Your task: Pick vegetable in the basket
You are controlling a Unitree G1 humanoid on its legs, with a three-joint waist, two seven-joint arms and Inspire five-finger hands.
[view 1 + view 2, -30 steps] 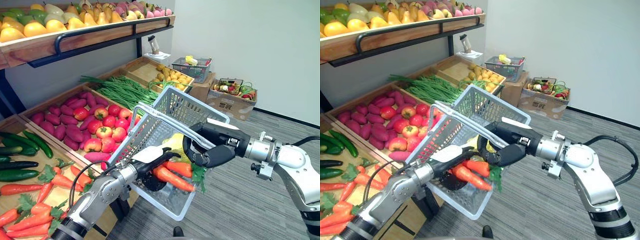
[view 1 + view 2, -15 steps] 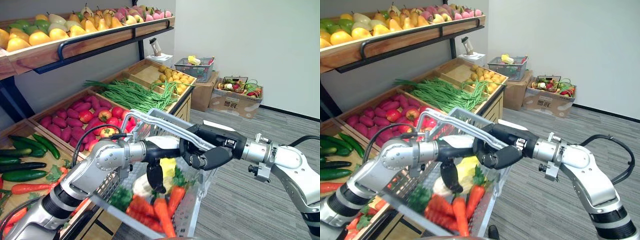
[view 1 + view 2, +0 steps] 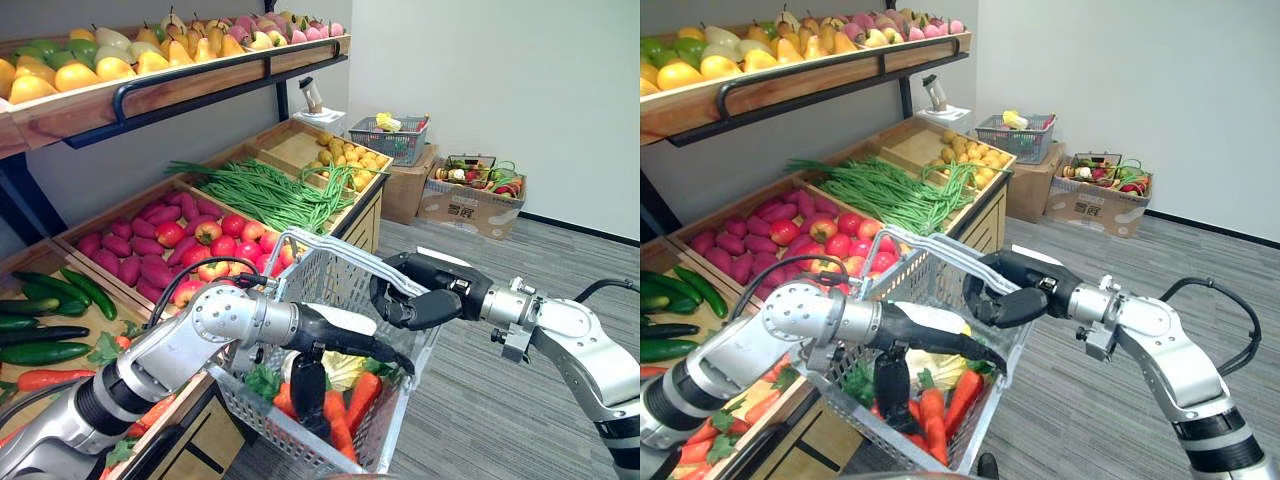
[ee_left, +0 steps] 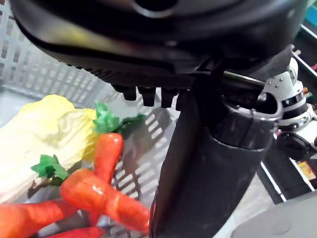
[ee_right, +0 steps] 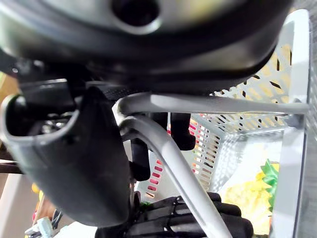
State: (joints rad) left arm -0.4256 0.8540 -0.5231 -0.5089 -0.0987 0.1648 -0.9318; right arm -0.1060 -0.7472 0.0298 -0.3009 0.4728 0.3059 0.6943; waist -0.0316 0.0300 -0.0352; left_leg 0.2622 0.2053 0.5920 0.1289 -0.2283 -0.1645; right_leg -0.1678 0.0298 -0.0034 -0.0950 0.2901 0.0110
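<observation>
In the head views, the right hand (image 3: 428, 298) curls its fingers round the grey handles (image 3: 300, 240) of the basket (image 3: 345, 285). The left hand (image 3: 345, 340) reaches into the basket, fingers straight and close together, thumb pointing down beside the carrots (image 3: 360, 395).

In the left wrist view, the carrots and a pale yellow cabbage (image 4: 44, 126) lie loose in the basket.

In the right wrist view, the fingers wrap both handles.
</observation>
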